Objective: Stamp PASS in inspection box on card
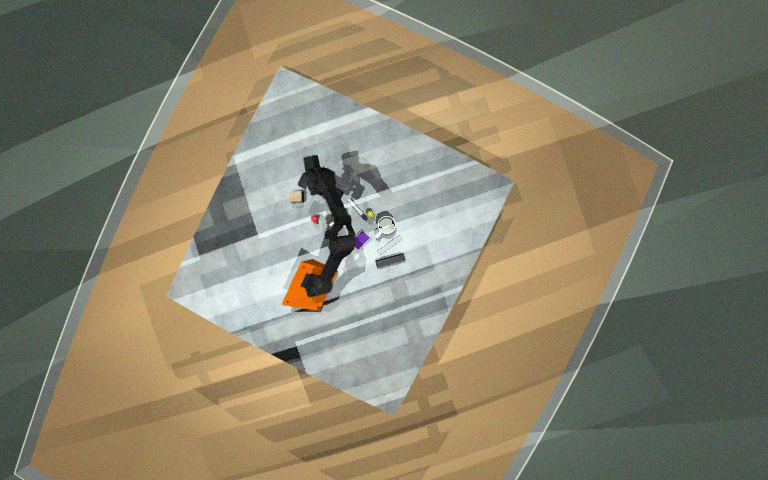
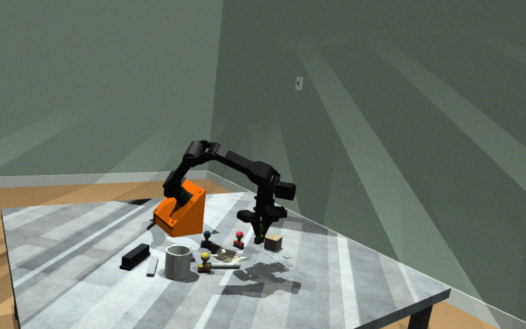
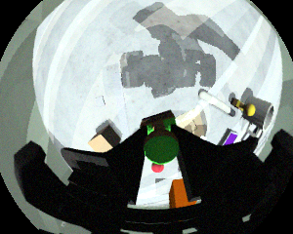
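Note:
My gripper is shut on a green-knobbed stamp, held upright just above the bench beside the wooden block. Its lettering cannot be read. The pale card lies to one side of the stamp, partly shaded in the exterior view; its box is not clear. The purple ink pad lies beyond the card, near the mug, and is mostly hidden behind the mug in the exterior view.
The wooden block stands close to the held stamp. Red, blue and yellow knobbed stamps stand around the card. A white marker, grey mug, light bar and black block are also there.

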